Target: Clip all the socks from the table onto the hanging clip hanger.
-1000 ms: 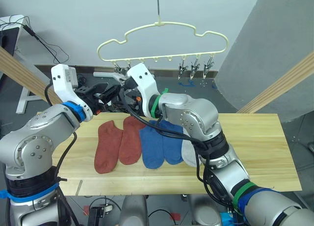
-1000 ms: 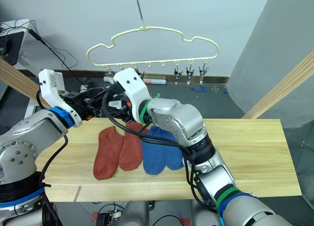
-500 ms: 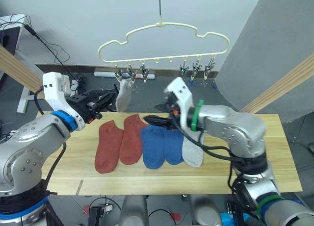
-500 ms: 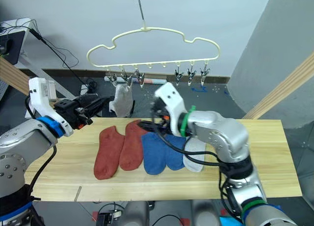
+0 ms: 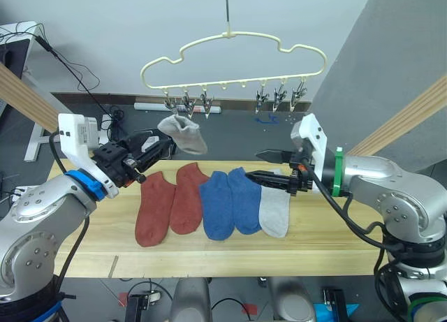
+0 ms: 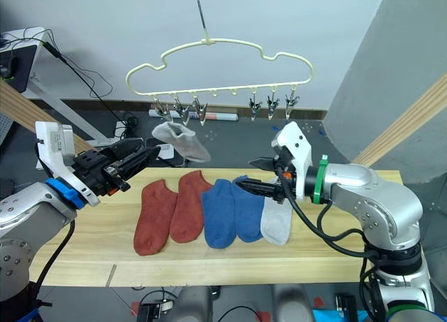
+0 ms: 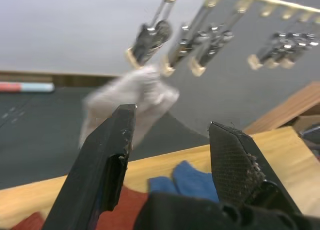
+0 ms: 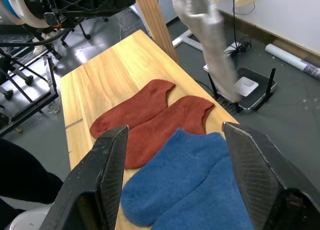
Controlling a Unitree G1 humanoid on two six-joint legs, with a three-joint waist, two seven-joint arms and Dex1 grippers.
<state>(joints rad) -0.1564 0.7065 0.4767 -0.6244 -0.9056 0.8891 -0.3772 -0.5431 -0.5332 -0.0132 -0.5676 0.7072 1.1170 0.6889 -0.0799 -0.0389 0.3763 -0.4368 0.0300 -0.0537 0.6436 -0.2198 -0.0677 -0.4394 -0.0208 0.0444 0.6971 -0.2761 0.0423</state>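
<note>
Socks remain mid-frame on the table (image 5: 363, 231), a grey sock (image 5: 183, 133) hangs from the hanger (image 5: 234, 55) at upper centre, and both the left gripper (image 5: 155, 146) and right gripper (image 5: 267, 165) hover spread and empty, so the right should descend squarely over the grey sock on the table (image 5: 275, 211).

Soft matt knit socks (image 5: 209, 207) on grainy pale wood table (image 5: 363, 238) — glossy clip hanger (image 5: 234, 53), shiny metal clips (image 5: 279, 97).

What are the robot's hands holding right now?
Nothing. Both the left gripper and the right gripper are open and empty. The grey sock hangs from a hanger clip.
</note>
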